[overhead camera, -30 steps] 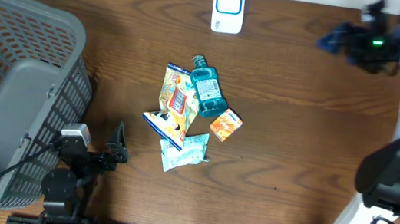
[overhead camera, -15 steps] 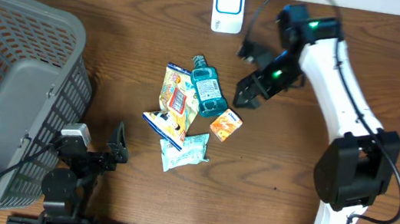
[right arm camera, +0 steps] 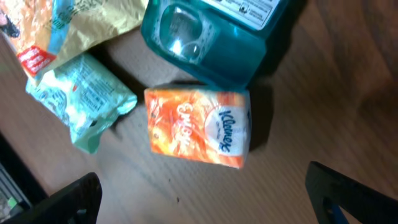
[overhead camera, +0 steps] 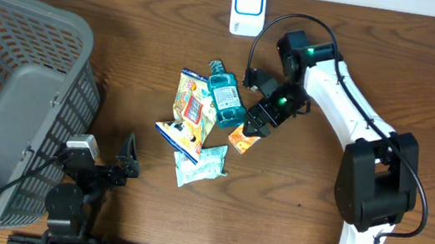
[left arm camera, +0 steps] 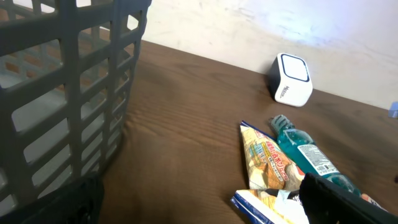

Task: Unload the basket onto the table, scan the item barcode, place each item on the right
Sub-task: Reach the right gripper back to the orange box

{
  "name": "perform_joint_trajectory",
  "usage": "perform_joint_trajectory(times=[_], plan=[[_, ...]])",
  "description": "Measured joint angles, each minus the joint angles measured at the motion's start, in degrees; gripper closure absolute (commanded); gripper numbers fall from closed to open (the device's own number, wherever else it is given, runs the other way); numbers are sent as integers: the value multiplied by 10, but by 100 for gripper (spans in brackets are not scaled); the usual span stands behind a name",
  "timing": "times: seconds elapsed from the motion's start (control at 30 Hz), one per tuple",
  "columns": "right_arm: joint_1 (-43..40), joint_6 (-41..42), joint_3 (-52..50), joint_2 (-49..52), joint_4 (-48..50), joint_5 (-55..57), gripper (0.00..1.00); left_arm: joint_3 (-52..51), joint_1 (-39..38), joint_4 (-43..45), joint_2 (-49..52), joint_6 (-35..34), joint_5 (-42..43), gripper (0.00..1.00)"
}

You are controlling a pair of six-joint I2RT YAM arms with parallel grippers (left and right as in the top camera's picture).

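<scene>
R end effector moved above orange tissue pack.

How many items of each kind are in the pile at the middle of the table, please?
Mouthwash bottle: 1
Kleenex tissue pack: 1
Soft packets: 2 (yellow snack bag, pale green packet)
Total: 4

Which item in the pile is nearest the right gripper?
The orange Kleenex tissue pack, at the pile's right edge beside the teal bottle; the open right gripper hangs over it. The yellow snack bag and green pack lie farther left.
</scene>
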Motion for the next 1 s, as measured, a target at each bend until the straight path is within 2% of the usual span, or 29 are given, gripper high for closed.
perform_joint_trajectory(times=[0.43, 0.7, 1.0], plan=[[0, -9, -25, 0, 60, -37, 1, 0, 0, 0, 0, 0, 0, 0], [-1, -48, -75, 0, 128, -54, 10, 0, 0, 0, 0, 0, 0, 0], [-12, -58, -78, 4, 150, -69, 21, 0, 0, 0, 0, 0, 0, 0]])
